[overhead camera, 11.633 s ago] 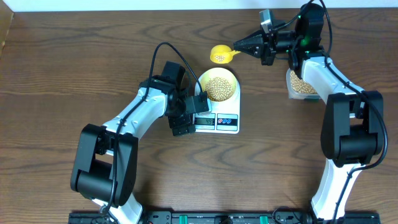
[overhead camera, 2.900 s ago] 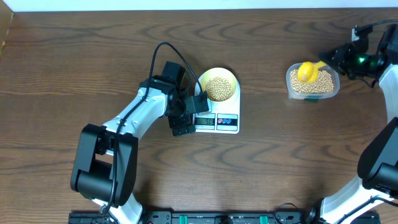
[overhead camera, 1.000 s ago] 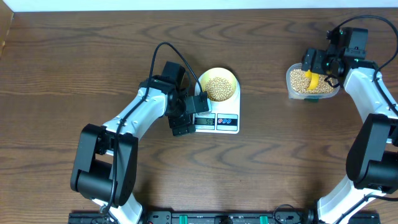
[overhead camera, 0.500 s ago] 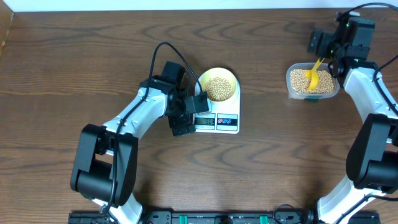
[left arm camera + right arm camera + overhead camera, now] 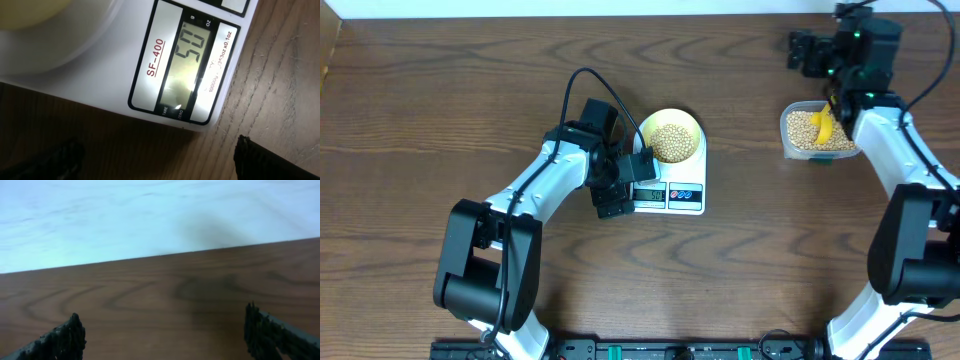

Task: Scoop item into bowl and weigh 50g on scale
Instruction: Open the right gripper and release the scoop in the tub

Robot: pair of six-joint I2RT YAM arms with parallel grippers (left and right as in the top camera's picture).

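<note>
Right gripper: moved from above the tub to the table's far edge; fingers apart, empty. Scoop: left lying in the tub.
Left gripper: unmoved, fingers apart, holding nothing, just beside the scale.
Beans: heaped in the bowl on the scale; the display appears to read 50.
Hazard: the left arm retreating carelessly could nudge the scale and upset the reading.
</note>
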